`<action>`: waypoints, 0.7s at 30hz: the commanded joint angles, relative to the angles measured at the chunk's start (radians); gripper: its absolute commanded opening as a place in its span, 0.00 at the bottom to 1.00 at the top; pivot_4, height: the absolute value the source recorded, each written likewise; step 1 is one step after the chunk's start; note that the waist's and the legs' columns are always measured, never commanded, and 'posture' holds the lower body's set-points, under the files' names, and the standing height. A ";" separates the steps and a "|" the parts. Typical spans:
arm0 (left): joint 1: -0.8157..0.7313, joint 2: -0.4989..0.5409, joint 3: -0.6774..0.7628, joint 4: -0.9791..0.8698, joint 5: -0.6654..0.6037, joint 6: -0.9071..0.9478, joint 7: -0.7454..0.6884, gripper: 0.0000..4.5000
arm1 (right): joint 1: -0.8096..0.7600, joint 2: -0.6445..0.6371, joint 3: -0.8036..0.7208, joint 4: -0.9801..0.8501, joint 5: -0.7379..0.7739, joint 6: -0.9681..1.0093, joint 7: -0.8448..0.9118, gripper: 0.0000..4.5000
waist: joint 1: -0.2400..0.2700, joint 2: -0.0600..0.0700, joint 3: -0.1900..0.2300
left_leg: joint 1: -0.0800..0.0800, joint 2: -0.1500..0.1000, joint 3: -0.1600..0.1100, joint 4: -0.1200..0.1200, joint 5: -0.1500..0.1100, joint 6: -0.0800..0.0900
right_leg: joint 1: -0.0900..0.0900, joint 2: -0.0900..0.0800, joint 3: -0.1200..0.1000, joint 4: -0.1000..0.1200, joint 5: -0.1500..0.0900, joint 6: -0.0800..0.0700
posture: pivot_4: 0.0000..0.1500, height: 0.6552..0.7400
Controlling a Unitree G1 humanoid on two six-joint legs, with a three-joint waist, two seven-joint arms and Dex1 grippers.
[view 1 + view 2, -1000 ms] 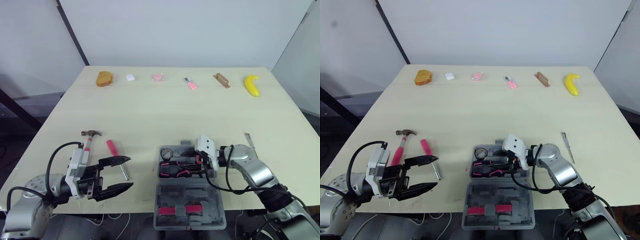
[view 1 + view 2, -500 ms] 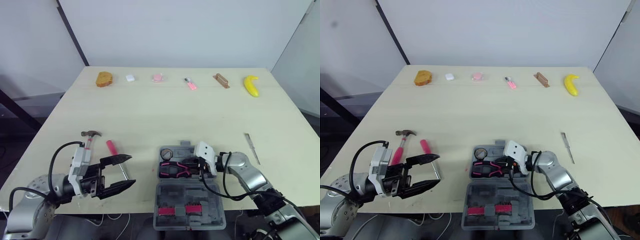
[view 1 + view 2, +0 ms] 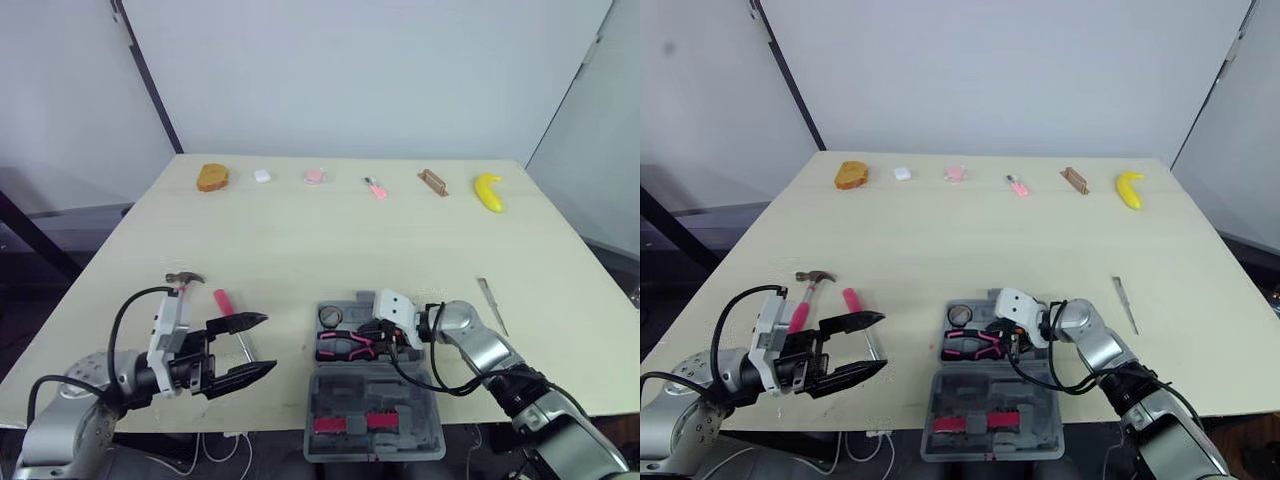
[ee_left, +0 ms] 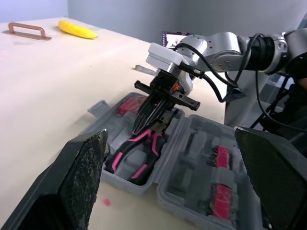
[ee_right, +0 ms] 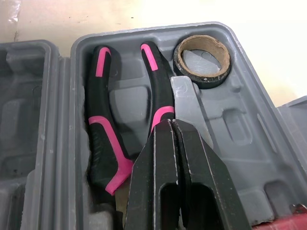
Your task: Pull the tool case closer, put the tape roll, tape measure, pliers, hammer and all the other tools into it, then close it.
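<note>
The grey tool case lies open near the table's front edge. Black-and-pink pliers and a tape roll rest in its tray. My right gripper is shut, its tips low over the pliers' metal head, with nothing seen between the fingers. A red item sits in the tray behind it. The hammer and a pink-handled screwdriver lie on the table at the left. My left gripper hovers open just right of the screwdriver, holding nothing. A thin metal tool lies right of the case.
Along the far edge stand a brown bread-like item, a small white piece, two small pink items, a brown handle and a banana. The case lid overhangs the front edge.
The camera view has shifted. My right gripper has moved down inside the case, over the pliers. The left gripper has barely moved.
</note>
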 commanded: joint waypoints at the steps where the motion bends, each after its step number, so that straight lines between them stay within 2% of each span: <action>1: 0.012 -0.021 0.016 -0.021 0.015 0.003 0.062 1.00 | 0.067 0.005 -0.046 0.073 0.014 0.044 -0.036 0.01 | 0.000 0.001 0.000 | 0.000 0.000 0.000 -0.001 0.000 0.000 | 0.000 -0.001 0.000 0.000 0.000 0.000 | 1.00 1.00; 5: 0.042 -0.067 0.036 -0.005 0.034 -0.006 0.151 1.00 | 0.104 0.028 -0.226 -0.127 0.154 -0.045 -0.082 0.01 | 0.005 0.005 0.006 | -0.006 0.001 -0.002 -0.001 0.000 0.000 | -0.004 -0.002 -0.002 0.000 -0.001 -0.001 | 1.00 1.00; 7: 0.059 -0.090 0.047 0.005 0.044 -0.013 0.186 1.00 | 0.144 0.025 -0.283 -0.247 0.252 -0.026 -0.046 0.01 | 0.005 0.012 0.011 | -0.014 -0.001 -0.002 0.000 0.000 0.000 | -0.010 -0.004 -0.002 0.001 0.000 -0.001 | 1.00 1.00; 9: 0.076 -0.108 0.056 0.006 0.051 -0.018 0.215 1.00 | 0.183 0.019 -0.320 -0.325 0.298 -0.013 -0.046 0.01 | 0.004 0.013 0.012 | -0.025 -0.001 -0.002 0.001 0.001 -0.001 | -0.021 -0.003 -0.002 0.002 0.003 0.005 | 1.00 1.00; 14: 0.125 -0.162 0.093 0.021 0.063 -0.038 0.284 1.00 | 0.319 -0.083 -0.419 -0.477 0.362 0.042 -0.054 0.01 | 0.005 0.013 0.012 | -0.035 0.000 -0.005 0.000 0.001 -0.001 | -0.029 -0.002 -0.005 0.000 0.003 0.005 | 1.00 1.00; 18: 0.177 -0.175 0.126 0.046 0.063 -0.048 0.290 1.00 | 0.471 -0.193 -0.537 -0.504 0.360 0.030 -0.069 0.28 | 0.014 0.014 0.015 | -0.036 -0.002 -0.004 0.000 0.001 -0.001 | -0.029 -0.002 -0.006 -0.001 0.003 0.005 | 1.00 1.00; 20: 0.208 -0.176 0.151 0.070 0.063 -0.057 0.285 1.00 | 0.566 -0.237 -0.621 -0.512 0.396 0.027 -0.056 0.52 | 0.019 0.013 0.017 | -0.036 -0.003 -0.003 0.000 0.001 -0.001 | -0.029 -0.001 -0.005 -0.001 0.002 0.006 | 1.00 1.00; 21: 0.229 -0.175 0.166 0.086 0.063 -0.065 0.275 1.00 | 0.626 -0.266 -0.666 -0.509 0.398 0.008 -0.042 0.60 | 0.021 0.012 0.018 | -0.036 -0.003 -0.002 0.000 0.001 -0.001 | -0.029 -0.001 -0.004 -0.001 0.002 0.006 | 1.00 1.00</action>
